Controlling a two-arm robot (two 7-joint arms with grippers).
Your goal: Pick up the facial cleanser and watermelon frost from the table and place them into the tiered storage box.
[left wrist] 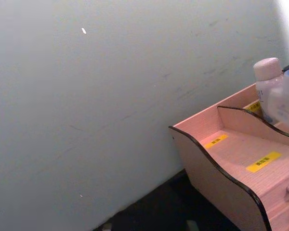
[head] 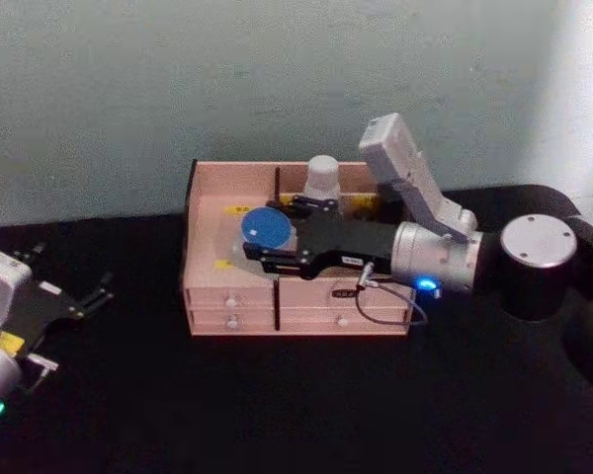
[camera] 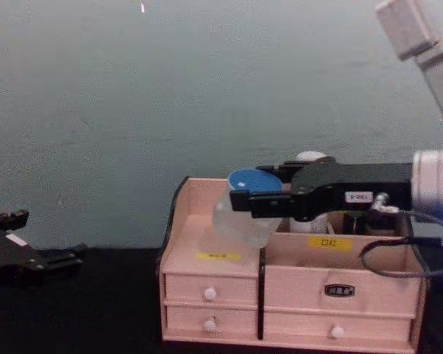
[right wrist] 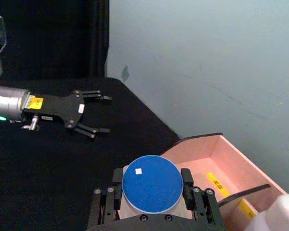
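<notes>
The watermelon frost (head: 267, 227), a clear jar with a blue lid (right wrist: 151, 184), is held over the left stepped compartment of the tiered storage box (head: 212, 296). My right gripper (head: 262, 235) is shut on it, with a finger (right wrist: 187, 175) on each side of the lid. In the chest view the jar (camera: 240, 217) hangs just above the left tier; whether it touches I cannot tell. The facial cleanser (head: 323, 178), a white capped bottle, stands upright in the box's back right compartment (left wrist: 269, 82). My left gripper (head: 67, 274) is held open above the table, far left of the box.
The box stands against a pale wall (head: 128, 89) on a black tabletop (head: 277, 405). Its drawers with white knobs (camera: 208, 294) face me. Open black table lies between the left gripper (right wrist: 106, 114) and the box's curved side wall (left wrist: 216, 178).
</notes>
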